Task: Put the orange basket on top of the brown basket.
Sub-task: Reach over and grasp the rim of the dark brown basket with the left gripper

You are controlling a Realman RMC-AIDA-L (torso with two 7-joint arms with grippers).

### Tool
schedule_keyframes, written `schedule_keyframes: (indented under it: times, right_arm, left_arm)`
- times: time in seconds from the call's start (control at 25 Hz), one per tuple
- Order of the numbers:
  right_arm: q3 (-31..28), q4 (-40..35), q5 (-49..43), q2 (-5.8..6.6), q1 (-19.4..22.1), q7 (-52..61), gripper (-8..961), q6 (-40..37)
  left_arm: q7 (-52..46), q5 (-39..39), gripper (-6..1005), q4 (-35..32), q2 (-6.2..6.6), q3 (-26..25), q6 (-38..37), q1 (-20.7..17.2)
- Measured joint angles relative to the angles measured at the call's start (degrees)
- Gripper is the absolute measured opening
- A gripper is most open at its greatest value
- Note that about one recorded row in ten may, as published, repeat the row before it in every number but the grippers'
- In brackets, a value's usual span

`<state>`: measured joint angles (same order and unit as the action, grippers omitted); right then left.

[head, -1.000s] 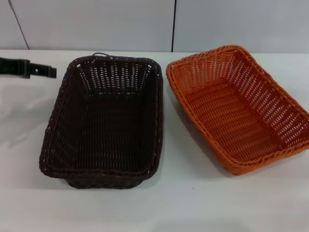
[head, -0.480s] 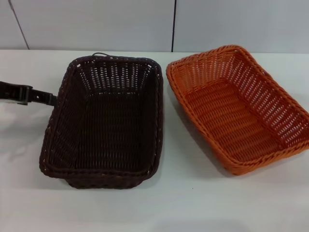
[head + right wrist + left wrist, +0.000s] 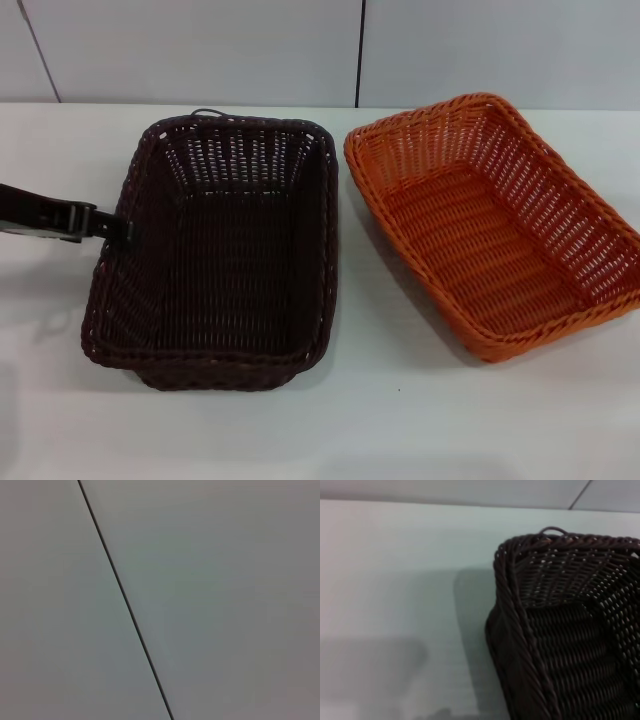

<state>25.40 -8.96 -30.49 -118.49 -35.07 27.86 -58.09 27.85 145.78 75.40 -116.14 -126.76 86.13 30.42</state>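
Brown basket (image 3: 222, 250) sat on the white table (image 3: 330, 430), orange basket (image 3: 495, 220) just beside its right rim, not stacked, apart. Left gripper (image 3: 118, 230) reached in at brown basket's left rim, w/ nothing held; how far open, can't tell. Right gripper wasn't visible.

orange basket (image 3: 495, 225): empty, upright | brown basket (image 3: 215, 250): empty, beside it
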Motion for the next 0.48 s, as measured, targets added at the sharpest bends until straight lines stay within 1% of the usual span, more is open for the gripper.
schedule_keyframes:
  times: [0.08, 0.12, 0.16, 0.32, 0.36, 0.48]
  right_arm:
    - [0.0, -0.2, 0.0, 0.06, -0.1, 0.0, 721, 0.6]
    - [0.0, -0.2, 0.0, 0.06, -0.1, 0.0, 721, 0.6]
    - [0.0, -0.3, 0.0, 0.12, -0.2, 0.0, 721, 0.6]
    - [0.0, -0.3, 0.0, 0.18, -0.4, 0.0, 721, 0.6]
    - [0.0, -0.3, 0.0, 0.19, -0.5, 0.0, 721, 0.6]
    - [0.0, -0.3, 0.0, 0.20, -0.5, 0.0, 721, 0.6]
  left_arm:
    - [0.0, 0.0, 838, 0.0, 0.00, 0.0, 0.0, 0.0]
    - [0.2, 0.0, 838, -0.6, -0.60, 0.0, -0.1, 0.1]
    - [0.4, 0.0, 838, -1.1, -0.90, 0.0, -0.3, 0.1]
    - [0.5, 0.1, 837, -1.6, -1.12, 0.0, -0.9, 0.1]
    - [0.6, 0.3, 837, -2.3, -1.34, 0.5, -1.7, -0.2]
    - [0.6, 0.5, 836, -2.6, -1.35, 0.7, -1.9, -0.3]
